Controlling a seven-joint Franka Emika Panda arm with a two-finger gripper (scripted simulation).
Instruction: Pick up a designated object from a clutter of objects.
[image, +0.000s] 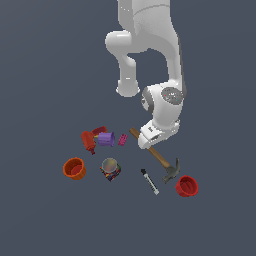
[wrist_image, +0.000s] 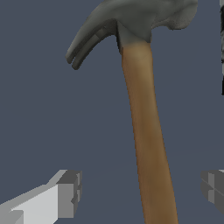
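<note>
The claw hammer (wrist_image: 146, 127) lies flat on the floor, handle running between the spread fingers of the gripper (wrist_image: 140, 192), neither pad touching wood. To grasp well, descend straight, keep the handle centred, then close squarely across it. A marker pen (image: 149, 181) lies nearby.

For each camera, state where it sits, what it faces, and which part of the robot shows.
Exterior view: off the arm, high, looking down on the clutter; shows the arm and gripper over the hammer.
Wrist view: on the wrist, looking along the hammer; shows both fingertips, apart either side of the handle.
Shared: the hammer and gripper.
</note>
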